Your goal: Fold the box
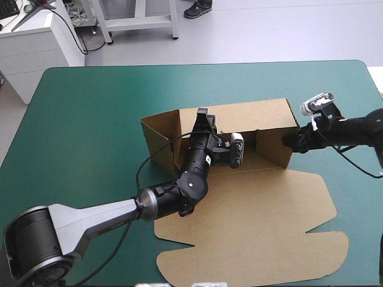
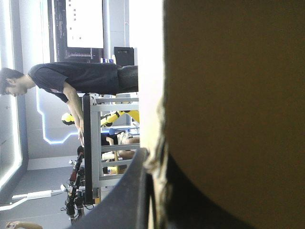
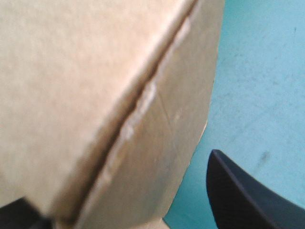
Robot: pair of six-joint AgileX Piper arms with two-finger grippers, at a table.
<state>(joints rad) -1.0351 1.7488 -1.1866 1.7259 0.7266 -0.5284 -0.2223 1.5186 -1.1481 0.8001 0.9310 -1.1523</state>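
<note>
While the brown box (image 1: 251, 197) was set mid-table on the teal-green cover (image 1: 84, 119), far walls raised and lid flat toward the near edge, the left gripper (image 1: 203, 118) was seen pinched on the far wall's rim, and the right gripper (image 1: 291, 141) spread astride the right end wall. The pinch was best kept firm, that end wall pressed in squarely, its crease not crushed.

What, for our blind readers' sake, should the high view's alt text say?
A brown box stands half-formed on a teal-green table, walls raised and lid flat toward the near edge. The left gripper reaches over the lid to a wall's top edge near the middle; the right gripper meets the box's right end.
</note>
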